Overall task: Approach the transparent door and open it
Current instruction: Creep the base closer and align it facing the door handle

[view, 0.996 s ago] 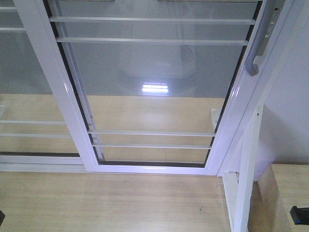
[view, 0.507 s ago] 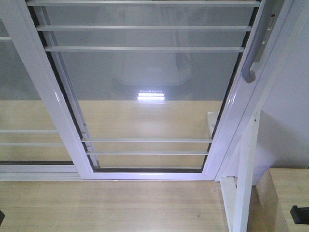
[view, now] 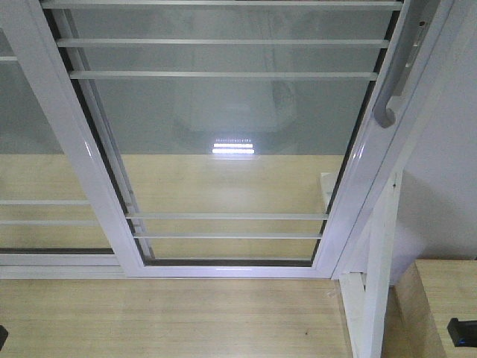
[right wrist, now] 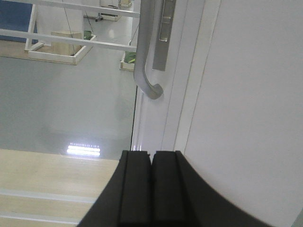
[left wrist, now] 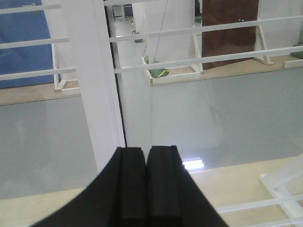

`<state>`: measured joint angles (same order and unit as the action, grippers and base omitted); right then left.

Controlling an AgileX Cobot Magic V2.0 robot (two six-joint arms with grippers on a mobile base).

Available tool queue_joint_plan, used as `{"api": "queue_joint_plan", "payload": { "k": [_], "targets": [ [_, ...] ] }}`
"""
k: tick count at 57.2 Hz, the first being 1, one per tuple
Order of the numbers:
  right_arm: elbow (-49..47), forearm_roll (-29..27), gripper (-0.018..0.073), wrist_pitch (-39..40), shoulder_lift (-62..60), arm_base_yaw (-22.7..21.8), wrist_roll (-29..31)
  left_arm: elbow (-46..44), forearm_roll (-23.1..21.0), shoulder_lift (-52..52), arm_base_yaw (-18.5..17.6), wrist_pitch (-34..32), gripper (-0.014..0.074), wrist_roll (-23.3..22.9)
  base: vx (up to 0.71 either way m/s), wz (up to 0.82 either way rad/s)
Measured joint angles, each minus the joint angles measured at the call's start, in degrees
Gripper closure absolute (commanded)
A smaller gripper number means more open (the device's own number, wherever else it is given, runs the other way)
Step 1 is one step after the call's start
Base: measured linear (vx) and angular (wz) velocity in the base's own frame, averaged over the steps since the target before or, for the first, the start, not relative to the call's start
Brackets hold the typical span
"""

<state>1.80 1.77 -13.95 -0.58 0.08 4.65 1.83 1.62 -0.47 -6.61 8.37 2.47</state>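
Two claws sit at the 6 o'clock edge of their wrist views. Each is clenched, black fingers pressed flat together with nothing between them. The left claw points toward a white upright stile at 11 o'clock and is apart from it. The right claw sits below the curved grey pull handle, which hangs at 12 o'clock, clear of the fingers.

In the front view, a pale wooden floor spans 6 o'clock. A wooden block lies at 5 o'clock, just beside a slim white post.

Past the floor stands the transparent door, filling the view from the centre up to 12 o'clock, its bottom rail meeting the floor. Thin white bars cross the glass, three high and two low. The handle is on the door's right stile at 2 o'clock, and that stile runs along a plain white wall. At 9 o'clock is a second barred glass panel.

Through the glass, a grey floor carries a bright light reflection near the centre.
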Motion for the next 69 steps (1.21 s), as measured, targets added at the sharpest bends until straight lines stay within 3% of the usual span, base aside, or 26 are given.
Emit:
{"api": "queue_joint_plan", "payload": {
  "k": [69],
  "targets": [
    [0.0, 3.0, 0.0561, 0.0, 0.0, 0.0, 0.1, 0.0, 0.0, 0.0, 0.0, -0.6, 0.0594, 0.0, 0.00, 0.00]
  ]
}}
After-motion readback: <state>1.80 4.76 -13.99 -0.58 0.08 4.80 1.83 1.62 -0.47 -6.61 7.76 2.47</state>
